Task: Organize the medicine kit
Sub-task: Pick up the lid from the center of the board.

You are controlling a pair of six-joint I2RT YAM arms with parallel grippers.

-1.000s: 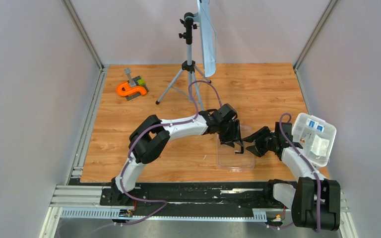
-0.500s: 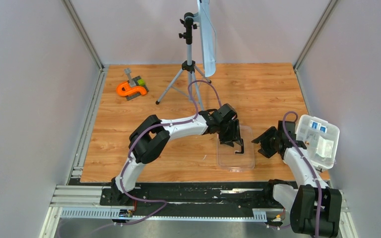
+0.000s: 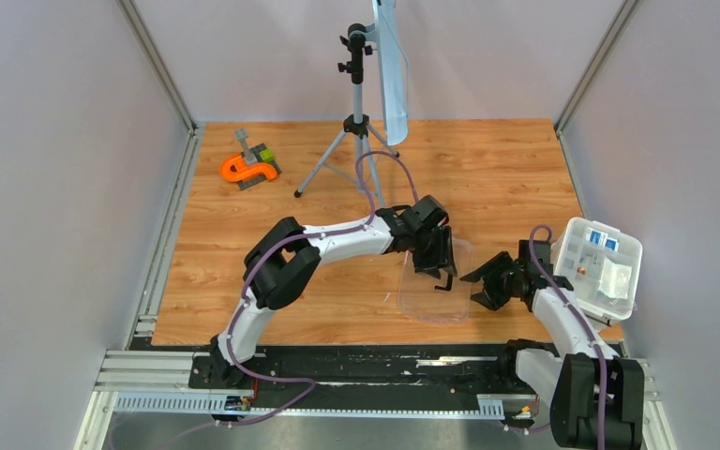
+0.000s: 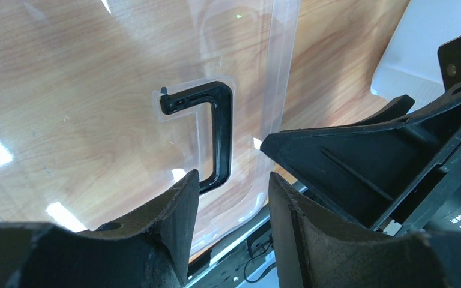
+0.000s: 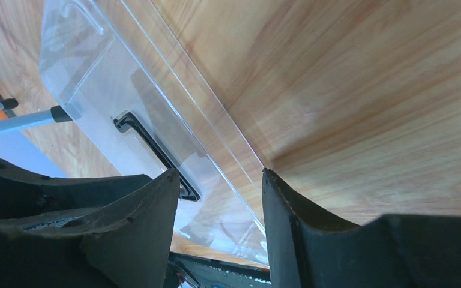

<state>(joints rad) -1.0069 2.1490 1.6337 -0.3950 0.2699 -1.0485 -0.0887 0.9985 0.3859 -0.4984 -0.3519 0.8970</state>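
Observation:
The medicine kit's clear lid lies on the wooden table, its black handle facing up. My left gripper hangs over the handle end with its jaws apart. The handle's lower end runs behind the left fingertip, and the lid's rim shows in the gap. My right gripper is at the lid's right edge, also open. In the right wrist view the lid slants between the fingers, its edge meeting the right fingertip. The white tub with blue and white packets sits at the far right.
An orange-and-grey tool lies at the back left. A tripod carrying a pale panel stands at the back centre. Grey walls close both sides, and a metal rail runs along the near edge.
The right gripper swung out to the right, then came back left and nearer, up to the lid's right edge. The lid has shifted slightly left. The left gripper barely moved.

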